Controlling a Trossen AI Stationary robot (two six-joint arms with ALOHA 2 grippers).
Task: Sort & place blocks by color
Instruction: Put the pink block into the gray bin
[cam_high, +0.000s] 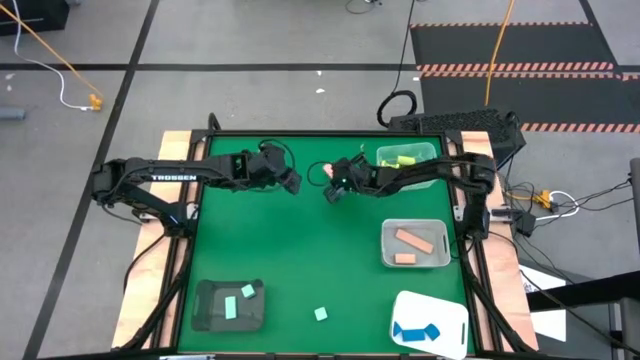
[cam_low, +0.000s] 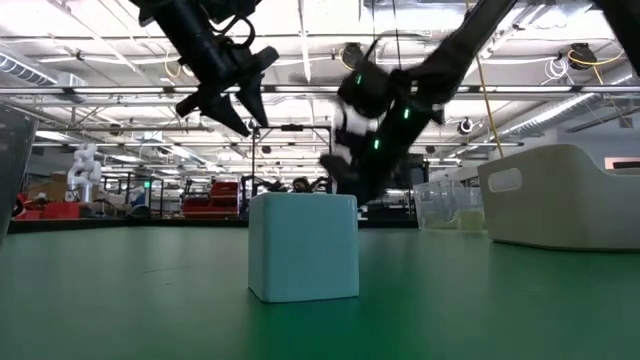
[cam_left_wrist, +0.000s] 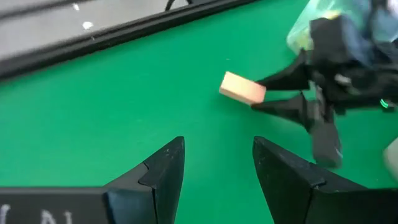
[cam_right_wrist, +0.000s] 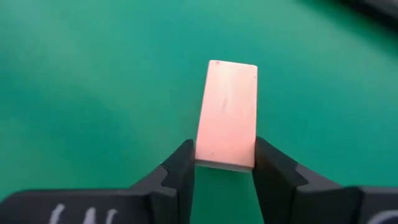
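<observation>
Green felt covers the table (cam_high: 300, 260), and above its far middle the right gripper (cam_right_wrist: 224, 163) pinches a tan-pink block (cam_right_wrist: 227, 115) by one end, probably to carry it to the clear tray (cam_high: 388, 250) holding similar blocks, while the left gripper (cam_left_wrist: 217, 171) hovers nearby with fingers spread.

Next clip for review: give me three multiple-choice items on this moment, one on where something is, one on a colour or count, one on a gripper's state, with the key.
1. Where does the lone mint cube lie?
A. On the bare mat near the front edge
B. Inside the dark tray
C. In the white tray

2. How many tan-pink blocks lie in the clear tray at the right?
A. None
B. Two
C. Four

3. What is the right gripper doing?
A. Hanging open
B. Shut on a tan-pink bar
C. Shut on a blue block

Key: 1 A, the high view shows it alone between the trays. 2 B, two bars show there. 3 B, the right wrist view shows the bar pinched between the fingers.
</observation>
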